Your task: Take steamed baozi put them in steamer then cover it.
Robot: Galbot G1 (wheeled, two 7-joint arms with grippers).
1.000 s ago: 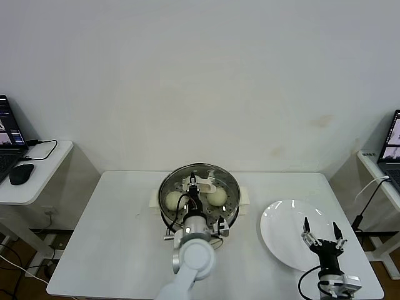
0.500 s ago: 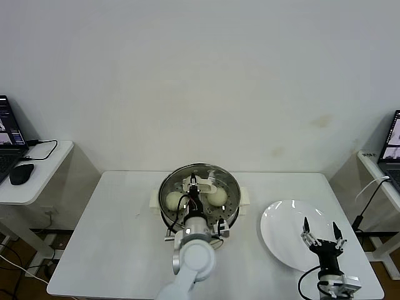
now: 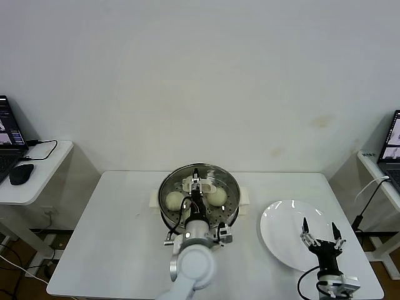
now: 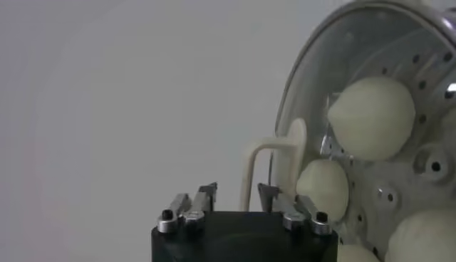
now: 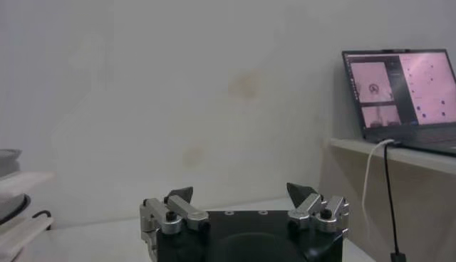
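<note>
In the head view, the steamer (image 3: 199, 199) is seen at the middle of the white surface (image 3: 119, 237), with the glass cover (image 3: 200, 181) seated on its rim, so that the buns are closed in for steaming. Two buns (image 3: 174, 200) are made out through the glass, one on either side of the cream handle (image 3: 199, 183). The left gripper (image 3: 197, 186) is held right over that handle, because the handle is the only part by which the cover can be carried and set down. The white plate (image 3: 289, 232) lies bare on the right, well apart from the steamer; it is judged to have been emptied into the pot. The right gripper (image 3: 320, 232) is parked above the plate's near part, out of the way of the other arm.

In the left wrist view, the fingers (image 4: 273, 197) are seen spread, with the cover's handle (image 4: 274, 167) standing between them and no pad clearly pressed on it; the cover is therefore judged to be released rather than gripped. More buns (image 4: 372, 117) are seen behind the glass on the perforated tray.

In the right wrist view, the right gripper's fingers (image 5: 179, 196) are spread wide with nothing between them, the arm being idle above the surface.
</note>
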